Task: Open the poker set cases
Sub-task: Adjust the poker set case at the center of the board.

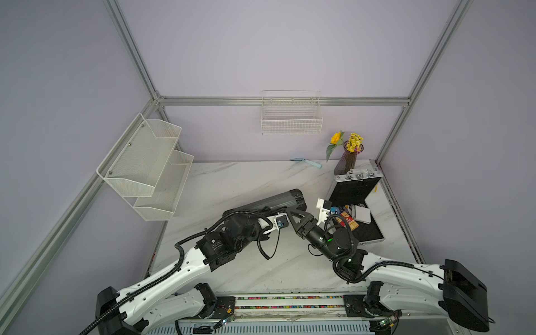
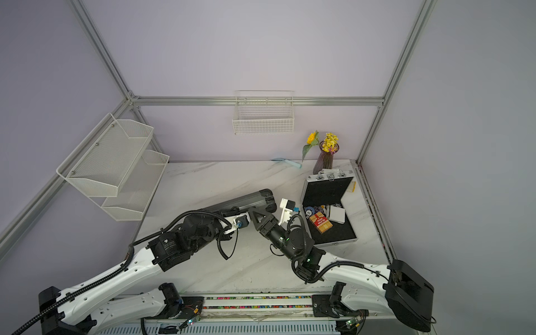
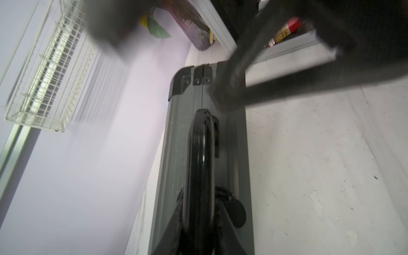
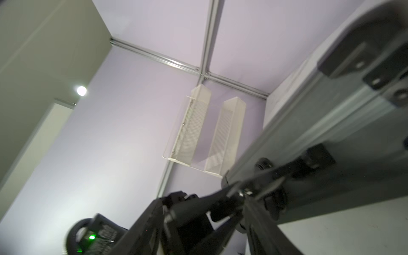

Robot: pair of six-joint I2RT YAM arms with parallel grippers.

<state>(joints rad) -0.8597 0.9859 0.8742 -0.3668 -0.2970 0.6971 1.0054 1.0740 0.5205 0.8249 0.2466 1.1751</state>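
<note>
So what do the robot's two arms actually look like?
The left arm and right arm have white shells with black joints and black bases. Black corrugated cable runs along each. A green light glows near the right wrist. The right gripper has black fingers with triangular cut-outs, and a white camera mount sits beside it.

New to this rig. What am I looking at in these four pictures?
Two robot arms reach over a marble table. Two pictures come from a camera pair overhead that sees everything; the two blurry ones come from a camera on each wrist. On the robot's right, the silver case lies open, a red box inside. The dark grey case is closed and tipped up on edge; the left hand is shut on its handle. The right hand is at that case's end; it is open. A flower vase stands at the back.
</note>
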